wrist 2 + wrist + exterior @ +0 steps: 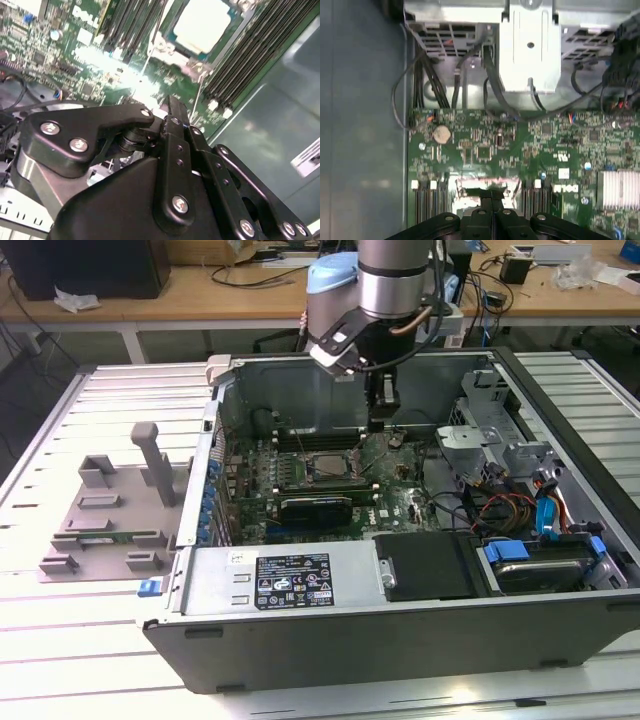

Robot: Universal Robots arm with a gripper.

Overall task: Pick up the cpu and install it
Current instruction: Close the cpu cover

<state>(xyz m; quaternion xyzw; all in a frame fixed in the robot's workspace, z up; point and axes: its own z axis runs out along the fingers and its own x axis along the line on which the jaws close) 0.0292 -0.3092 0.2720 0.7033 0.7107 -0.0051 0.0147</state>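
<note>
One end effector [377, 425], closed together around nothing, is being held just beside the cpu [325, 466] seated on the motherboard [400, 502] inside the computer case [400, 635].

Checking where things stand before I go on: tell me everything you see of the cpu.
The cpu is a small, thin square with a flat silvery-white top that looks like metal. It lies flat on the motherboard between two banks of memory slots, with a metal frame around its edges. The gripper hangs to the exterior view's right of it, jaws together, not touching it.
</note>
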